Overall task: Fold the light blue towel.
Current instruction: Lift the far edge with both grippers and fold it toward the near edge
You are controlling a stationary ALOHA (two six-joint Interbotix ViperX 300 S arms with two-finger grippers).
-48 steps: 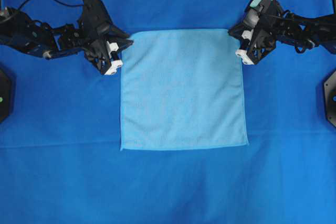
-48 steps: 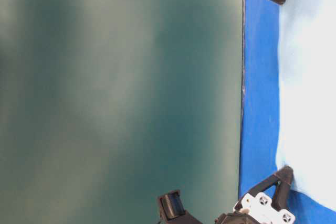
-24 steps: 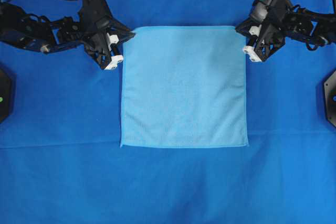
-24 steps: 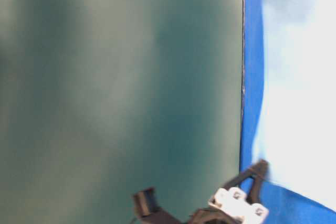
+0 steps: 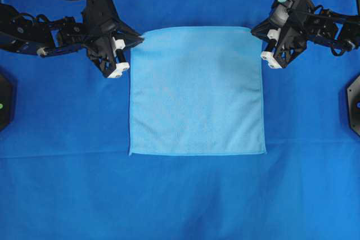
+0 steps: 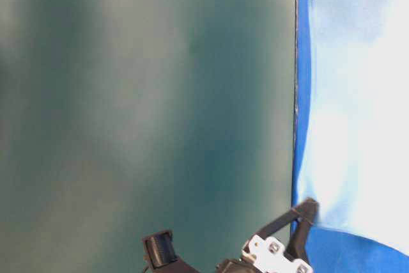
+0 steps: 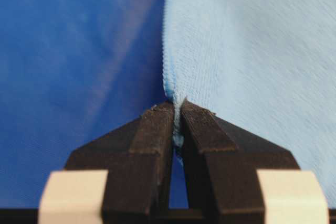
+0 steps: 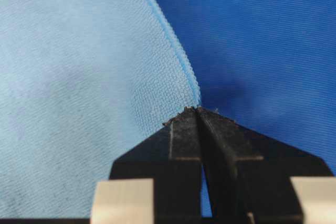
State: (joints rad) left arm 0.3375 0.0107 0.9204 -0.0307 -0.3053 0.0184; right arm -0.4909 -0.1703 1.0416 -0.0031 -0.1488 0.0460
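The light blue towel (image 5: 197, 91) lay spread on the royal-blue background cloth (image 5: 180, 200) that covered the tabletop, its near edge flat and square, its far edge slightly bowed and raised between the two arms. The left end effector (image 5: 134, 41) was clamped on the towel's far left corner; in the left wrist view its dark fingertips (image 7: 155, 124) were pressed together with a sliver of the pale hem caught between them. The right end effector (image 5: 254, 30) was likewise pinched shut on the far right corner, the stitched edge (image 8: 168, 35) running straight into its closed tips in the right wrist view.

Holding both far corners at once looked like the set-up for a half fold: with the two corners gripped symmetrically, the far edge could be lifted and carried toward the near edge without the cloth skewing. The table-level view, turned on its side, showed the towel (image 6: 358, 94) rising off the background cloth near the arms, which fitted a lift in progress. The near half rested on the surface, presumably to anchor the fold line. The fold itself was not yet made. The thin microfibre would likely sag in the middle, so an even pace on both sides seemed important.
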